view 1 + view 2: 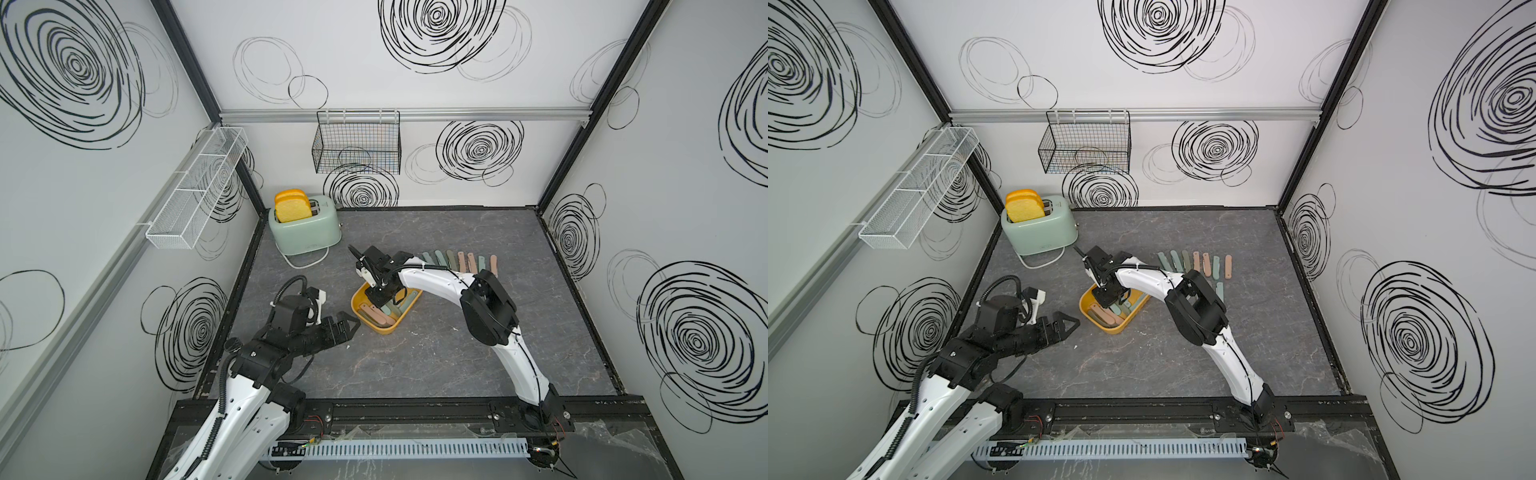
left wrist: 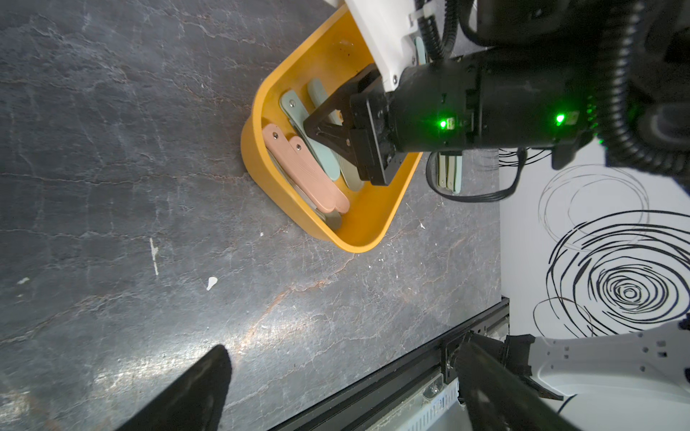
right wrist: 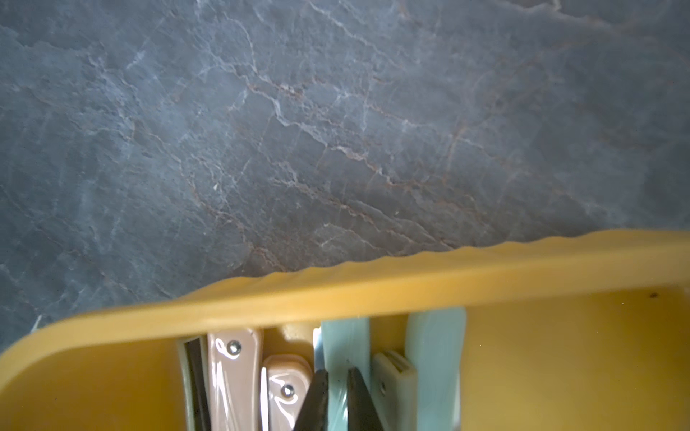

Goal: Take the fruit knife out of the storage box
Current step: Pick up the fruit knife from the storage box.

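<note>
The mint-green fruit knife (image 3: 338, 347) lies in the storage box (image 3: 373, 294) beside pink knives (image 3: 231, 373). The right gripper (image 3: 338, 392) is clenched across its narrow handle, likely for lifting. The left gripper (image 1: 347, 329) hangs released beside the box, perhaps to steady it.

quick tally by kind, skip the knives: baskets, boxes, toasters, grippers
baskets: 2 (black wire basket, long white mesh basket)
mint-green toaster: 1
mustard-yellow plastic storage box: 1
black parallel grippers: 2 (left gripper, right gripper closed on a pale teal fruit knife)
total: 6
</note>
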